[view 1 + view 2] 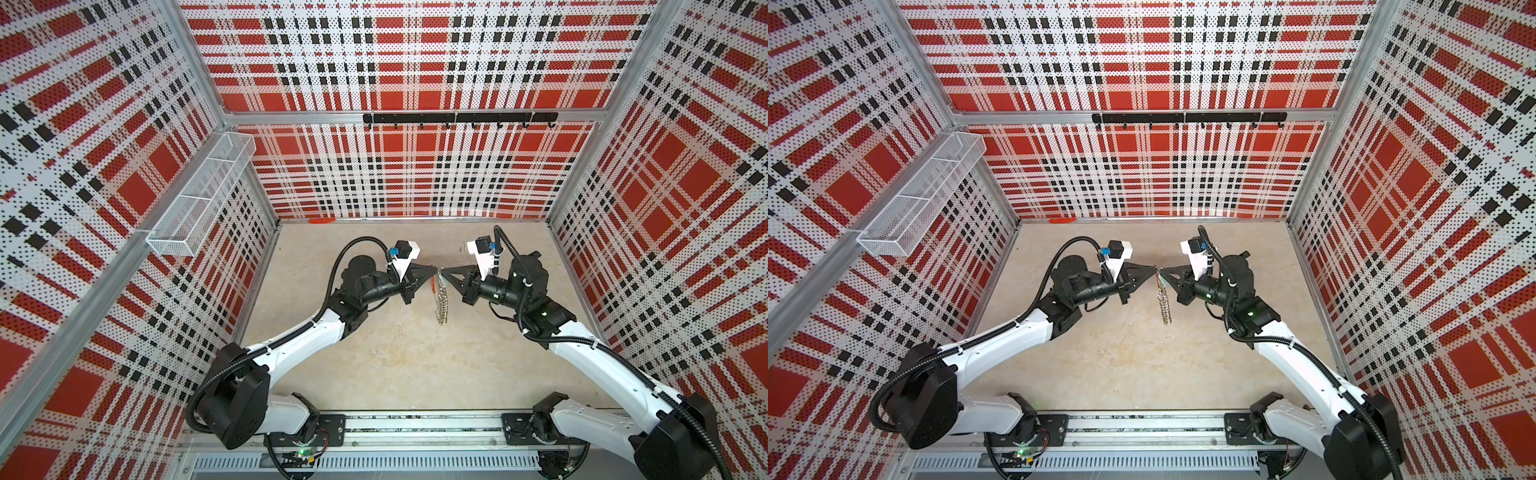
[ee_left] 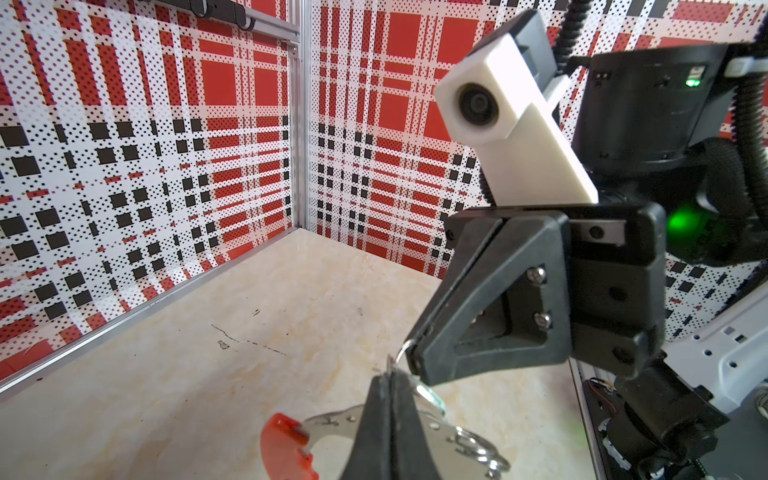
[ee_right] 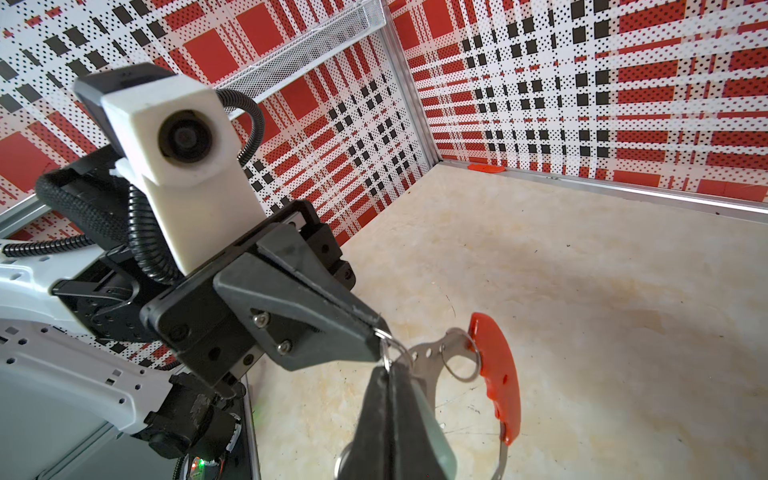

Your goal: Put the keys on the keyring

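Both grippers meet tip to tip above the middle of the table. My left gripper (image 1: 436, 270) (image 2: 390, 376) is shut, and a thin sliver of metal pokes out of its tips. Facing it, my right gripper (image 1: 444, 273) (image 3: 388, 372) is shut on a small wire ring. The keys show as a pale teal tag (image 3: 438, 436) (image 2: 432, 401) hanging beside the right fingers. The keyring (image 1: 441, 303) (image 1: 1165, 307) dangles below the tips. It is a flat metal arc (image 3: 428, 353) with an orange handle (image 3: 496, 374) (image 2: 286, 444) and small wire loops. Which ring each jaw pinches is partly hidden.
A white mesh basket (image 1: 199, 195) hangs on the left wall. A black hook rail (image 1: 457, 118) runs along the back wall, and a small orange piece (image 1: 322, 220) lies at its base. The beige table (image 1: 395, 365) is walled on three sides.
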{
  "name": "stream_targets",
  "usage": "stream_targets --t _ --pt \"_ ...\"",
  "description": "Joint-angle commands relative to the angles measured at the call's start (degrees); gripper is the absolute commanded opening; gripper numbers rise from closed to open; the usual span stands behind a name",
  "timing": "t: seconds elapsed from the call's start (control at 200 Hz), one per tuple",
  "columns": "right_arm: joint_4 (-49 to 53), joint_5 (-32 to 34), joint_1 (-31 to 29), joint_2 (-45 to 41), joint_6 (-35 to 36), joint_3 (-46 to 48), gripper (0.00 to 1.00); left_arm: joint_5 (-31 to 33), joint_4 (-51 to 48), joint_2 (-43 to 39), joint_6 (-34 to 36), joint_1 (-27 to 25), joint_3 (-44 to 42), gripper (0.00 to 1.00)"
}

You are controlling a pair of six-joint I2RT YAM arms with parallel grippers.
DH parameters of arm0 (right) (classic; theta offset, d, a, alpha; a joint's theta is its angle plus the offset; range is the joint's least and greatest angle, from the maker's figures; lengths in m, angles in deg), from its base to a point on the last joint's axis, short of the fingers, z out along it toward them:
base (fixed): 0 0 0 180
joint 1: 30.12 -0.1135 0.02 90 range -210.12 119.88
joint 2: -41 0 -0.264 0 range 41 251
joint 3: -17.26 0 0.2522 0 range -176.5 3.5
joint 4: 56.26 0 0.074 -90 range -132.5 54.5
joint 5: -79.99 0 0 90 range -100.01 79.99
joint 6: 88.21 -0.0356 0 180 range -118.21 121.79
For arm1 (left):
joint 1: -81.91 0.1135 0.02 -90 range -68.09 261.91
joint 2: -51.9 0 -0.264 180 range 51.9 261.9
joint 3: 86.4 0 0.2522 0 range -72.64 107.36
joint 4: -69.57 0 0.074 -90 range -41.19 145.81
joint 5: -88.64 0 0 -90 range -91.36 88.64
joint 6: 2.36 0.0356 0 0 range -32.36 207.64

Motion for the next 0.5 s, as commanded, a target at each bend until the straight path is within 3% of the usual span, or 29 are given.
stream_targets --t 0.0,0.496 --pt "-0.2 0.4 -0.9 0.8 0.9 -2.3 0.00 -1.6 2.9 0.0 -0.1 -0.1 2.4 0.00" --pt "2.0 7.1 -1.2 -2.2 2.2 -2.1 0.00 -1.9 3.0 -0.3 -0.3 0.4 2.0 0.00"
